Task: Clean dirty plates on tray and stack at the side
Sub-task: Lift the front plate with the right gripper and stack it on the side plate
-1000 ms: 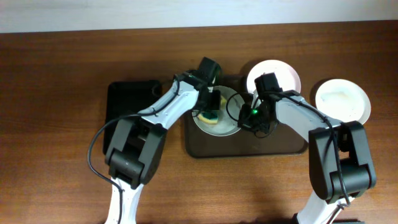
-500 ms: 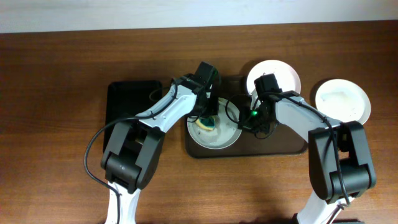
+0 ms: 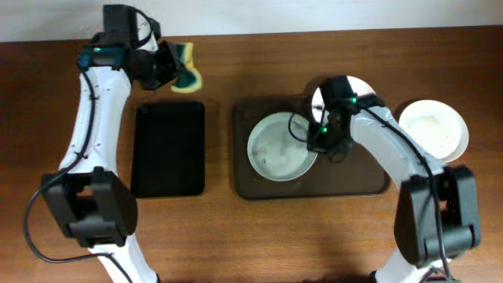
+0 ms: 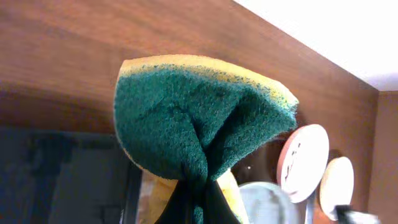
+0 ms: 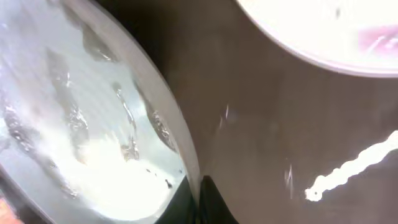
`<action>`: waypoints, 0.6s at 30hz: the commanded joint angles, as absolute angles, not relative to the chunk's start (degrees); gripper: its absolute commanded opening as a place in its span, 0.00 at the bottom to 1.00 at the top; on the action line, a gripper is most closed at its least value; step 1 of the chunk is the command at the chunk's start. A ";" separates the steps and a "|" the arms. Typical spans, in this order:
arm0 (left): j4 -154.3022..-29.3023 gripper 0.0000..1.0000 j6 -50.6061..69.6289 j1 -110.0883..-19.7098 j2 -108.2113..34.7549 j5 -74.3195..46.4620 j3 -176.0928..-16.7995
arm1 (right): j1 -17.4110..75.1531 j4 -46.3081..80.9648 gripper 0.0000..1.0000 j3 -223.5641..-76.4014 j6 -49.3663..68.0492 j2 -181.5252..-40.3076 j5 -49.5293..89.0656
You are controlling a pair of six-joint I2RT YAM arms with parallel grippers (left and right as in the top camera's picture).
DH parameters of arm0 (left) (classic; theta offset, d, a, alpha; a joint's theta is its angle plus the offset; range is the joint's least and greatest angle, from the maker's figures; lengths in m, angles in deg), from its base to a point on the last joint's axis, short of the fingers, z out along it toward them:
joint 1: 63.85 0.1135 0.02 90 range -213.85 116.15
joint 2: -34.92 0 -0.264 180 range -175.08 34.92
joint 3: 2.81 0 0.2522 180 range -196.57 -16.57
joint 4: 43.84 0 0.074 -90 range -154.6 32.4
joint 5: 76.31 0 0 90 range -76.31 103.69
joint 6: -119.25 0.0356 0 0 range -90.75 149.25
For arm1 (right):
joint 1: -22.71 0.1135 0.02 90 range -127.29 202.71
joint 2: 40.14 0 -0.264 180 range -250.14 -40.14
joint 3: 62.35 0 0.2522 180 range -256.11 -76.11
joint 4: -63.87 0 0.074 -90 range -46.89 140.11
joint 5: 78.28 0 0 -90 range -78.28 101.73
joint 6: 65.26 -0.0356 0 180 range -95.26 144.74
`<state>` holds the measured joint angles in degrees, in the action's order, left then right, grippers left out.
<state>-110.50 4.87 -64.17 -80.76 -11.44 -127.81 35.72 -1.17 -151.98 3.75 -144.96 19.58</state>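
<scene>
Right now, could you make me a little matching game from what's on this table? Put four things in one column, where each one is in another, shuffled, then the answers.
Things
1. sponge
2. wet plate
3. outer plate
4. black tray

Places
A. on the bare table, right of the brown tray
B. pinched in the left pincer
C. lying left of the brown tray
D. just above the brown tray, right pincer at its rim

Pairs: 1-B, 2-D, 3-A, 4-C

Looks like a robotics lab setup. Two robot arms stand at a wooden bench. Behind it is a plain white wall.
</scene>
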 commanded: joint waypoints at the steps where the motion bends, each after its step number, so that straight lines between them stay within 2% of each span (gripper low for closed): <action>1: -113.01 0.00 8.58 -62.77 -80.78 -8.90 -127.94 | 45.56 -9.22 0.04 -161.60 4.90 -141.31 -9.05; 5: -114.15 0.00 9.43 -62.81 -80.78 -6.19 -127.94 | 63.90 -16.60 0.04 -163.54 1.23 -141.31 -49.68; 7: -114.57 0.00 9.43 -62.94 -80.78 -6.15 -127.94 | 68.14 -18.48 0.04 -163.54 -2.94 -141.31 -60.20; 10: -114.96 0.00 9.43 -62.92 -80.78 -5.97 -127.94 | 72.07 -19.58 0.04 -163.54 -5.37 -141.31 -67.93; 13: -115.16 0.00 9.43 -62.99 -80.78 -5.34 -127.94 | 72.14 -20.25 0.04 -163.54 -9.32 -141.31 -67.98; 14: -115.18 0.00 9.41 -62.99 -80.78 -5.36 -127.94 | 71.79 -21.28 0.04 -163.54 -12.82 -141.31 -62.49; 16: -115.18 0.00 9.41 -62.99 -80.78 -5.36 -127.94 | 68.60 -20.56 0.04 -163.54 -13.67 -141.31 -46.29; 18: -115.18 0.00 9.43 -64.01 -80.78 -5.32 -127.94 | 59.77 -17.72 0.04 -163.54 -7.03 -140.83 -23.78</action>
